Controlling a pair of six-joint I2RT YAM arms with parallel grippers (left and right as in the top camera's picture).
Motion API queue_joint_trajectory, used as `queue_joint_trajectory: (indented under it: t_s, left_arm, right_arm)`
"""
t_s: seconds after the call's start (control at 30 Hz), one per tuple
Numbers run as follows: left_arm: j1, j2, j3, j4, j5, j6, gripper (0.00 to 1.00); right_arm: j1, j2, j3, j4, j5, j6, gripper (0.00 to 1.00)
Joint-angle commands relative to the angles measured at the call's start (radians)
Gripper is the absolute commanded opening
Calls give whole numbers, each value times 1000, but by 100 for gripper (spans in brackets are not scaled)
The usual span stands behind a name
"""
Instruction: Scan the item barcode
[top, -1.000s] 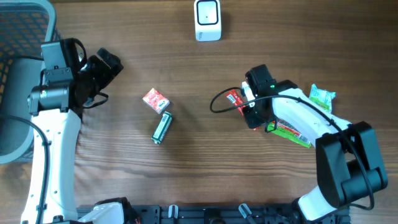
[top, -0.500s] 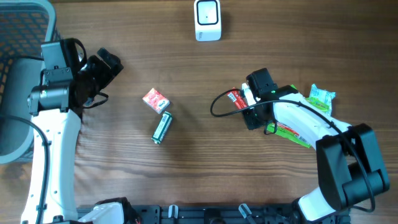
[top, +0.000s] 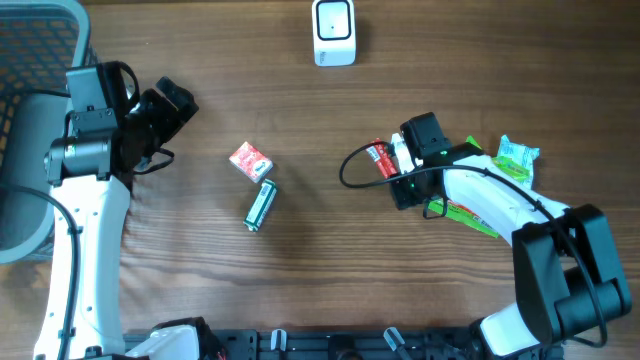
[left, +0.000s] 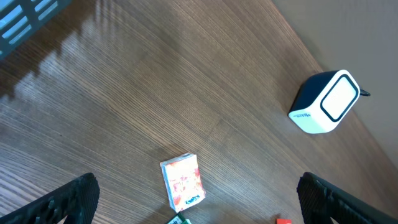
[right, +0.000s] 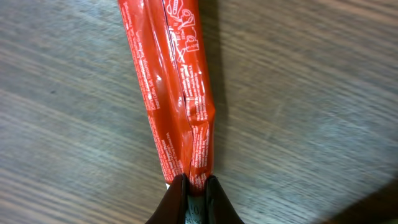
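A long red snack wrapper (right: 177, 93) runs down the right wrist view, its back seam facing up, and my right gripper (right: 194, 186) is shut on its near end. Overhead, the red wrapper (top: 380, 158) sticks out left of my right gripper (top: 402, 165) at centre right. The white barcode scanner (top: 334, 32) stands at the far middle edge; the left wrist view shows this scanner (left: 326, 103) too. My left gripper (top: 172, 105) hangs open at the far left over bare wood, its fingertips (left: 71, 198) far apart.
A small red-and-white box (top: 250, 160) and a green packet (top: 261, 205) lie left of centre. Green packets (top: 515, 155) and a green-red pack (top: 470, 215) lie under the right arm. A grey basket (top: 40, 40) fills the far left corner.
My right gripper has closed onto the end of the red wrapper and barely shifted. The left arm has not moved.
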Motion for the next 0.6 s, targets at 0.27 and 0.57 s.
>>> queue_joint_trajectory:
  t_s: [0.27, 0.57]
  left_arm:
    - [2, -10, 1, 2, -9, 8, 100]
    - [2, -10, 1, 2, -9, 8, 100]
  right_arm:
    - [4, -159, 157, -199, -124, 40, 4]
    - [4, -159, 367, -336, -60, 51, 4]
